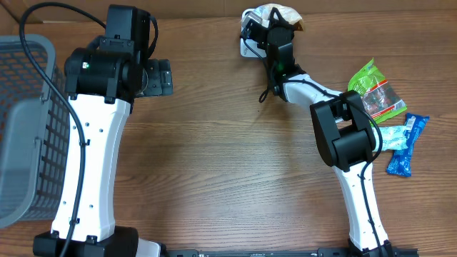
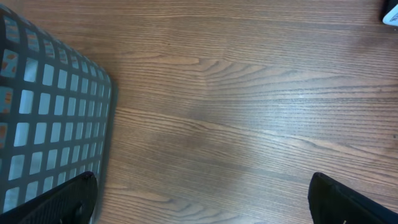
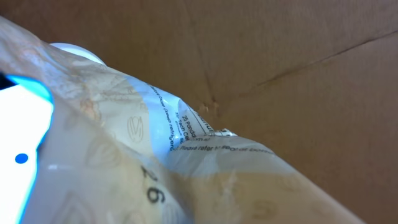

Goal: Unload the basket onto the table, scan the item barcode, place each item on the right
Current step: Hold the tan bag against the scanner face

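Note:
A cream and white printed packet (image 1: 277,12) is held up at the table's far edge, and my right gripper (image 1: 277,34) is shut on it. Just left of it sits a white and black scanner (image 1: 249,39). In the right wrist view the packet (image 3: 155,162) fills the lower left of the frame with small print and the digits 26; my fingers are hidden behind it and no barcode shows. My left gripper (image 1: 161,77) hangs open over bare wood, its two dark fingertips (image 2: 68,199) spread wide at the frame's bottom corners.
A grey mesh basket (image 1: 21,121) stands at the left edge, close to the left arm. A green snack packet (image 1: 370,87) and blue packets (image 1: 407,139) lie at the right. Brown cardboard (image 3: 292,68) stands behind the held packet.

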